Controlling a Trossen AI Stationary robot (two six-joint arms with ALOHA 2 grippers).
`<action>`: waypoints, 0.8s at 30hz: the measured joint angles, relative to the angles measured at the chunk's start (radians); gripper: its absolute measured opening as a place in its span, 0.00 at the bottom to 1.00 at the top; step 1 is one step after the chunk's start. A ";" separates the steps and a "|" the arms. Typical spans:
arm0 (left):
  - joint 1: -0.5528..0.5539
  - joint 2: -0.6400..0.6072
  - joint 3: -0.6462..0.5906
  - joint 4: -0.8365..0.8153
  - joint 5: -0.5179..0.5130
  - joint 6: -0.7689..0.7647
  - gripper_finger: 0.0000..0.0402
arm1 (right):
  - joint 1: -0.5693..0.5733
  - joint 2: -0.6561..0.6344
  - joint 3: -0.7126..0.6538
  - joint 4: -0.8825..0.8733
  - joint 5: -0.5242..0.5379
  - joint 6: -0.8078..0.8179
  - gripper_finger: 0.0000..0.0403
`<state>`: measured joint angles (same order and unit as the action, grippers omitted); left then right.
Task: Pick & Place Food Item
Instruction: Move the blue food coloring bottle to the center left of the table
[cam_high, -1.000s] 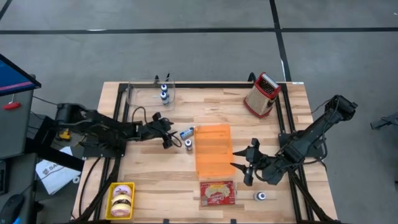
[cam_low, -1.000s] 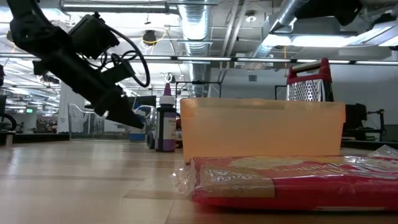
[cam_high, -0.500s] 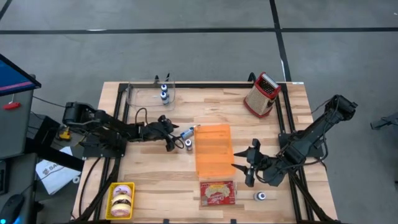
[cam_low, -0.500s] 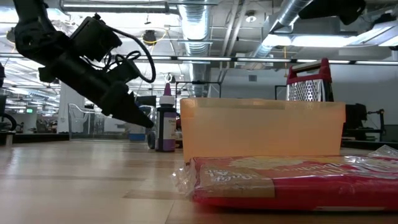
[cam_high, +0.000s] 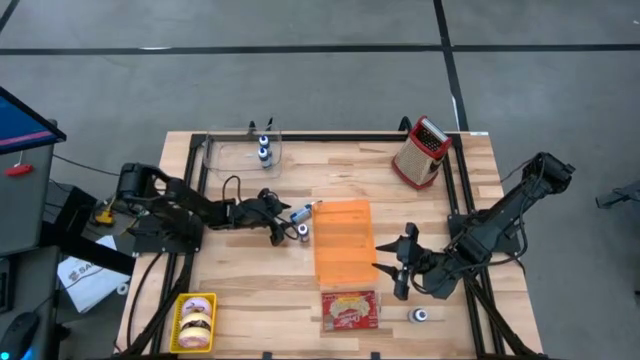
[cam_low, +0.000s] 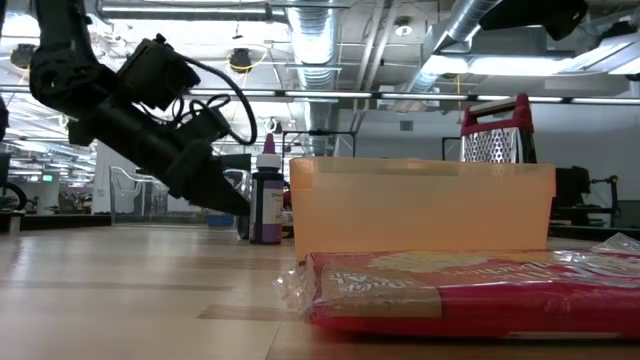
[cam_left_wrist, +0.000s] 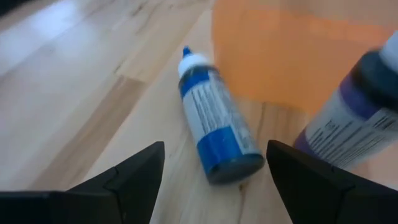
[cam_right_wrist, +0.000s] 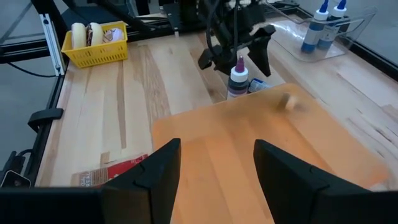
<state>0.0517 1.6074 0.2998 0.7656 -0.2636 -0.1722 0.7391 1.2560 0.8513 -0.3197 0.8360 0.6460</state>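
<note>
Reaching farther across the table than a second ago, the left gripper (cam_high: 287, 226) now sits low with its spread fingers (cam_left_wrist: 124, 180) on either side of a blue-capped bottle (cam_left_wrist: 214, 130) lying on its side, holding nothing. That bottle (cam_high: 301, 213) rests on the wood just beside the left edge of the orange bin (cam_high: 343, 241), its cap pointing away from the gripper. An upright purple bottle (cam_high: 303, 232) stands right next to it, also close against the bin's wall, so the gap around the lying bottle is tight on the bin side and open toward the table's left.

The left arm stretches nearly flat from its base at the table's left edge, seen in the low view angling down toward the tabletop (cam_low: 150, 290).

Farther out, a red packet of food (cam_high: 349, 309) lies in front of the bin, near the table's front edge, with a small silver-topped jar (cam_high: 419, 316) to its right. A yellow basket of pastries (cam_high: 194, 322) occupies the front left corner, a clear tray with two bottles (cam_high: 243, 153) the back left, and a red-handled grater (cam_high: 420, 152) the back right.

The right gripper (cam_high: 398, 268) has not moved, hanging just off the bin's right side, jaws half open and empty.
</note>
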 joint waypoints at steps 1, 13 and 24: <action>0.000 0.015 0.005 -0.001 -0.001 -0.001 0.70 | 0.000 0.000 0.000 0.000 0.000 0.000 0.49; 0.008 0.106 0.074 -0.025 -0.059 -0.036 0.64 | 0.004 0.000 0.000 -0.001 0.000 -0.002 0.49; 0.037 0.004 0.074 -0.218 -0.070 -0.143 0.32 | 0.038 0.000 0.000 0.001 0.002 0.001 0.49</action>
<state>0.0887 1.6118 0.3733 0.5481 -0.3335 -0.3148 0.7770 1.2560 0.8513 -0.3184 0.8379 0.6468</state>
